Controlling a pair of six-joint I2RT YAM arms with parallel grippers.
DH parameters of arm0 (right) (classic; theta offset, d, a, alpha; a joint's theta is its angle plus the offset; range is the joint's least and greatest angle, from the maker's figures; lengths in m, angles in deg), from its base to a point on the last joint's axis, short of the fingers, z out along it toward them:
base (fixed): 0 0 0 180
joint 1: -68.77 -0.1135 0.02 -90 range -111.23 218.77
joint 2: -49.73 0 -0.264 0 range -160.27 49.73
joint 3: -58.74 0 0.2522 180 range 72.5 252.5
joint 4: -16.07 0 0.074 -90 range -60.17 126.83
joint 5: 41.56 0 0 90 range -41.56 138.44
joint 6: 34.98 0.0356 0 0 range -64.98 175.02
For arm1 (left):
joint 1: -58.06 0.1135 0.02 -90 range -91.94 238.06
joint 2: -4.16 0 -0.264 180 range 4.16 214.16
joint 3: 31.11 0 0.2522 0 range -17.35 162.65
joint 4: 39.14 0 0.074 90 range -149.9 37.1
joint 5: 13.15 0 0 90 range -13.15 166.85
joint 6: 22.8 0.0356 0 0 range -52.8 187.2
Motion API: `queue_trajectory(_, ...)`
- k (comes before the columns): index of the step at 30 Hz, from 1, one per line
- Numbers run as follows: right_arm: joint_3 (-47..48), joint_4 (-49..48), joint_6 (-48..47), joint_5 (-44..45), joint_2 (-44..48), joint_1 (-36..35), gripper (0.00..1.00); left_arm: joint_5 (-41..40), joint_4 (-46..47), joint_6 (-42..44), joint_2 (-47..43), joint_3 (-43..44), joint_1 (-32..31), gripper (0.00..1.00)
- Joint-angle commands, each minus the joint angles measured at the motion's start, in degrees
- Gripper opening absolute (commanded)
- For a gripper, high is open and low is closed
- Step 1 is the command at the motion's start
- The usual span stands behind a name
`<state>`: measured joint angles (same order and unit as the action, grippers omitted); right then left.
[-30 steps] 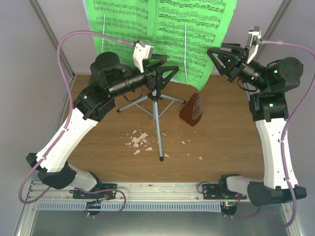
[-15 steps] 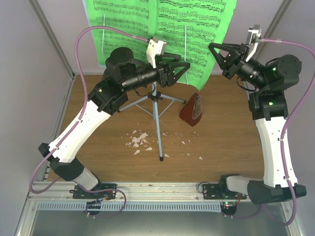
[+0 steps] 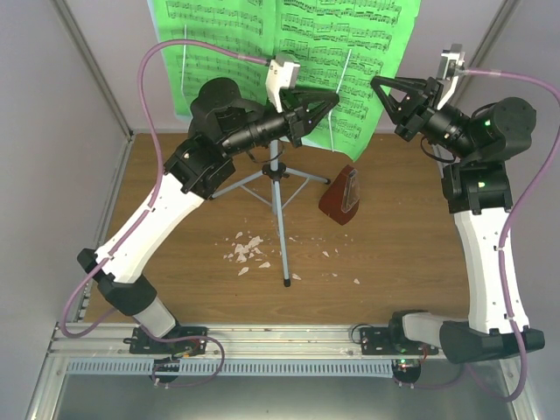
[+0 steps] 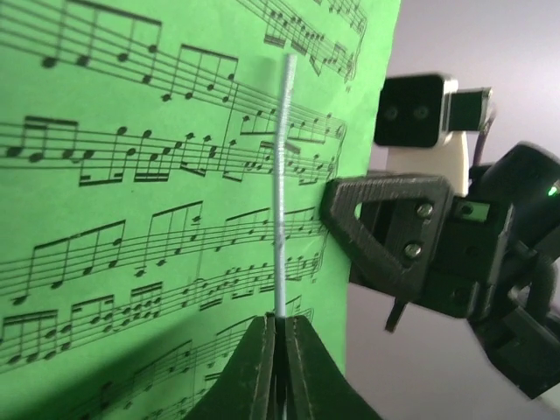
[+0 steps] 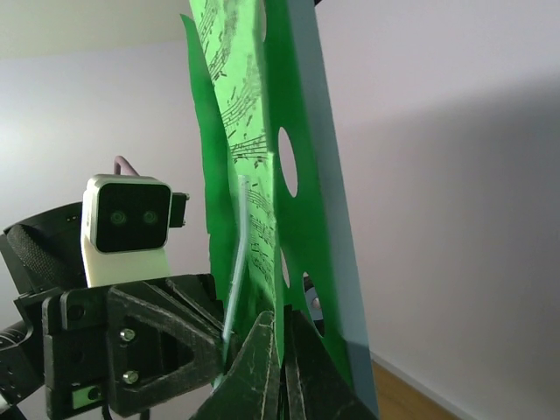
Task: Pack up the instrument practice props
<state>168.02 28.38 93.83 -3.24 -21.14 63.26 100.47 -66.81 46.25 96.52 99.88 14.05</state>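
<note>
The bright green sheet music (image 3: 289, 52) leans on the music stand, whose grey tripod legs (image 3: 278, 197) stand mid-table. My left gripper (image 3: 336, 98) is shut on the stand's thin white wire page holder (image 4: 282, 175), in front of the sheet music (image 4: 131, 175); the left gripper (image 4: 278, 320) pinches the wire around its middle. My right gripper (image 3: 376, 83) is shut on the sheet's right edge; in the right wrist view the right gripper (image 5: 282, 318) clamps the sheet music (image 5: 232, 131) beside the stand's pale blue panel (image 5: 317, 114). The reddish-brown metronome (image 3: 341, 197) stands upright on the table, right of the tripod.
White crumbs (image 3: 248, 249) lie scattered on the wooden table around the tripod's front leg. Grey walls close in both sides and the back. The two grippers sit close together at the sheet's right side, the left gripper's body (image 5: 131, 350) just beside my right one.
The left arm swung up and right to the wire holder and shut on it, and the wire now leans right. The right gripper closed on the sheet's edge without moving much.
</note>
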Motion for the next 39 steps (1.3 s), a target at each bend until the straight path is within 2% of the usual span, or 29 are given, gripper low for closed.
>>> queue_trajectory(1, 0.6, -1.0, -0.6, 0.1, 0.6, -0.3, 0.0, 0.5, 3.9, 0.8, 0.1, 0.7, -0.4, 0.0)
queue_trajectory(6, -0.2, -0.7, -1.5, 2.3, 1.4, -0.3, 0.0, 0.3, 6.2, 2.0, -1.2, -2.0, -0.4, 0.0)
queue_trajectory(9, -0.5, 1.1, -4.9, 9.3, 3.8, -0.4, 0.01, -0.2, 6.5, 2.4, -1.6, -2.7, -0.4, 0.0)
queue_trajectory(11, -0.2, 4.8, -8.3, 16.1, 5.7, -0.4, 0.01, -0.4, 6.5, 2.7, -1.8, -2.9, -0.4, 0.0)
queue_trajectory(16, 0.4, 12.2, -15.4, 41.7, 9.3, 0.1, 0.01, -0.9, 6.5, 3.0, -2.4, -3.5, -0.4, 0.0)
queue_trajectory(19, -3.7, 13.1, -17.0, 56.7, 11.0, 1.6, 0.01, -1.2, 6.6, 3.1, -2.9, -4.0, -0.4, 0.0)
queue_trajectory(22, -10.0, 12.1, -16.5, 66.4, 12.8, 4.4, 0.0, -1.5, 6.5, 3.2, -3.4, -4.4, -0.3, 0.0)
queue_trajectory(25, -16.7, 11.8, -13.7, 68.7, 12.7, 9.7, 0.0, -1.7, 5.9, 3.5, -3.6, -4.5, -0.3, 0.0)
queue_trajectory(28, -23.9, 12.1, -9.8, 63.9, 11.4, 14.1, 0.0, -2.1, 5.5, 3.7, -3.7, -4.7, -0.2, 0.0)
queue_trajectory(30, -29.6, 11.2, -6.9, 58.5, 11.3, 15.9, 0.0, -2.4, 5.2, 3.8, -3.8, -4.8, -0.1, 0.12)
queue_trajectory(34, -40.5, 6.9, -2.9, 52.2, 12.9, 17.6, 0.01, -2.2, 4.5, 4.4, -4.5, -5.4, 0.0, 0.61)
queue_trajectory(35, -42.9, 6.1, -2.2, 51.1, 13.2, 17.9, 0.0, -1.9, 4.5, 4.5, -5.0, -6.4, 0.0, 0.7)
queue_trajectory(37, -47.7, 4.9, -1.2, 47.6, 13.7, 18.8, 0.0, 0.6, 6.3, 4.3, -6.8, -9.5, 0.3, 0.85)
queue_trajectory(39, -51.9, 5.0, -0.3, 45.8, 13.8, 19.4, 0.01, 3.5, 8.1, 3.7, -9.2, -13.7, 0.4, 0.95)
